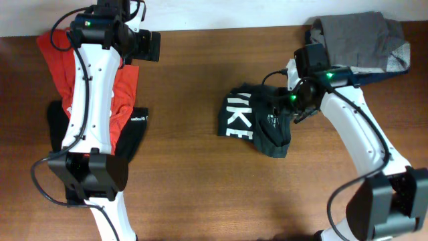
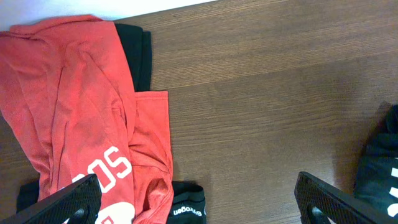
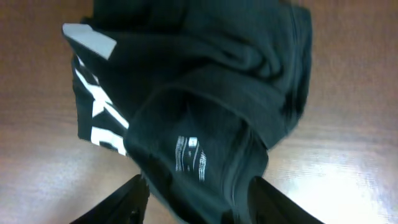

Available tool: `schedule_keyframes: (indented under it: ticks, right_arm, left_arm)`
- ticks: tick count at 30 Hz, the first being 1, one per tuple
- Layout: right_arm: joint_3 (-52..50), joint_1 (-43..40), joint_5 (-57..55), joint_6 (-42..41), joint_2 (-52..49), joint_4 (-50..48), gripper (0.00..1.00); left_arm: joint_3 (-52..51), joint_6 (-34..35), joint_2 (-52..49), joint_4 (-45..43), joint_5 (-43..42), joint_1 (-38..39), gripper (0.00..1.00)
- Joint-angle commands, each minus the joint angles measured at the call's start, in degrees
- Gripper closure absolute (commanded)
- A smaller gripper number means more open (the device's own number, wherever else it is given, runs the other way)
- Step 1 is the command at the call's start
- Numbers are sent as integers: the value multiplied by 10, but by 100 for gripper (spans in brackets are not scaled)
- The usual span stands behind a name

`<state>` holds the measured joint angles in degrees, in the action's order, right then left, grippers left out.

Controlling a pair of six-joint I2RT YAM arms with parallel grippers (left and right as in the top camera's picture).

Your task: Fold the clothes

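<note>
1. Fingers of the right claw [image 3: 198, 205] sit at the bottom edge of the right wrist view. They are partly apart, with the black T-shirt [image 3: 199, 93] lying on the counter below them. That view is blurred, but they do not pinch the cloth.
2. The left claw [image 2: 199, 208] hangs above the counter [image 2: 261, 93]. Its dark fingertips [image 2: 68, 202] are spread wide at the lower corners of the left wrist view, with nothing gripped between them.
3. From overhead, the black T-shirt lies crumpled just right of the counter's middle. It shows large white letters on its left part and a small white label print near the claw.
4. At the far left, a red garment [image 1: 120, 94] with white print is spread over a second black garment [image 1: 137, 130]. The black cloth peeps out at the red one's near edge, and the left arm crosses above both.
5. A grey garment [image 1: 358, 37] is bunched in the far right corner, well apart from the red one. A dark blue edge shows beneath it.
6. The counter is dark brown wood with grain running left to right, and it shows bright glare in the right wrist view.
7. Beyond the far edge runs a pale strip [image 1: 221, 12], plain and white.
</note>
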<state>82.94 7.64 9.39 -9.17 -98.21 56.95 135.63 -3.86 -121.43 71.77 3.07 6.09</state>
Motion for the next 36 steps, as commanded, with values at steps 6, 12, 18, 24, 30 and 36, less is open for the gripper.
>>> schedule_keyframes:
  ticks: [6, 12, 18, 24, 30, 36]
  right_arm:
    - [5, -26, 25, 40, -71, -34, 40]
    - [5, -32, 57, 47, -73, -71, 40]
    - [5, -28, 54, 67, -83, -95, 47]
    - [4, -28, 55, 172, -100, -85, 51]
    - [4, -28, 56, 214, -121, -119, 56]
    - [21, -43, 55, 200, -125, -182, 96]
  left_arm:
    - [2, -10, -5, -2, 2, 1, 1]
    - [2, -9, -5, -2, 2, 1, 1]
    - [2, -9, -5, -3, 2, 1, 1]
    - [2, -10, -5, -19, 2, 1, 1]
    - [2, -9, -5, -20, 2, 1, 1]
    - [2, -9, -5, -19, 2, 1, 1]
